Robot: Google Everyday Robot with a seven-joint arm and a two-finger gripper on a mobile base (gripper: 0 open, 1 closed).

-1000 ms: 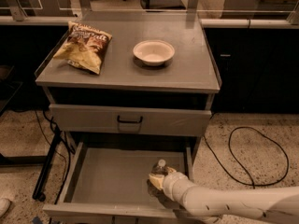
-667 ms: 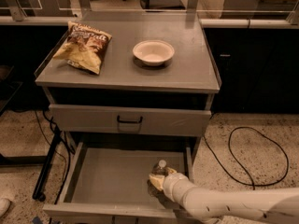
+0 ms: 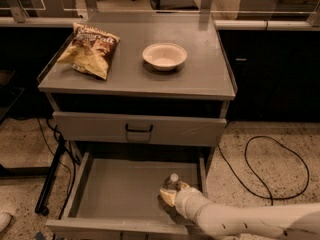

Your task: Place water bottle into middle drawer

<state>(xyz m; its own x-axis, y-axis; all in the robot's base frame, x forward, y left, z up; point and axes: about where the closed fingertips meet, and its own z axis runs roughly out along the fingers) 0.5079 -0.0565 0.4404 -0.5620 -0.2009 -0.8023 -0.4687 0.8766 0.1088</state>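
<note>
The middle drawer (image 3: 120,184) is pulled out below the cabinet top, and its flat grey floor shows. The water bottle (image 3: 173,180) stands upright in the drawer's right front part, with its white cap showing on top. My gripper (image 3: 169,196) reaches in from the lower right on a cream arm and is shut around the bottle's lower body, which it mostly hides. The bottle is low inside the drawer, close to the right side wall.
A chip bag (image 3: 90,49) and a white bowl (image 3: 164,56) lie on the cabinet top (image 3: 210,79). The closed drawer front with a black handle (image 3: 138,129) is above the open drawer. A black cable (image 3: 265,169) loops on the floor at the right.
</note>
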